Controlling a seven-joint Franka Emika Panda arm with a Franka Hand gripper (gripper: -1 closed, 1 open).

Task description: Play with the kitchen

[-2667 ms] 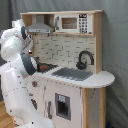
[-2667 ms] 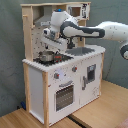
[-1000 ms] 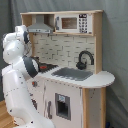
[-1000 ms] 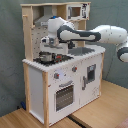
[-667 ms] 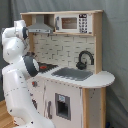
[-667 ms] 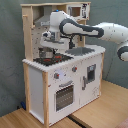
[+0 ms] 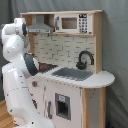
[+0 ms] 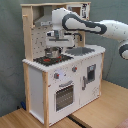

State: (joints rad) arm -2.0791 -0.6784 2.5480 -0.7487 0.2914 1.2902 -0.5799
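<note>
the gripper [image 8: 54, 44] hangs just above the red-ringed hob [image 8: 52, 59] of the tall white and pale-wood toy kitchen [image 8: 70, 85], fingers closed on the small pot; a slow, straight descent seems wisest.

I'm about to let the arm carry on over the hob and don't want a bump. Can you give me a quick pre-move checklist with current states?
1. Pincer over the hob, not the sink: ok.
2. Small pot hangs from the pincer just off the hob: ok.
3. Pincer open or shut: shut on the pot.
4. Pincer touching the pot: yes.
5. Arm clear of the hood: cannot tell; they overlap in the second exterior view.
6. Oven door closed: ok.
</note>
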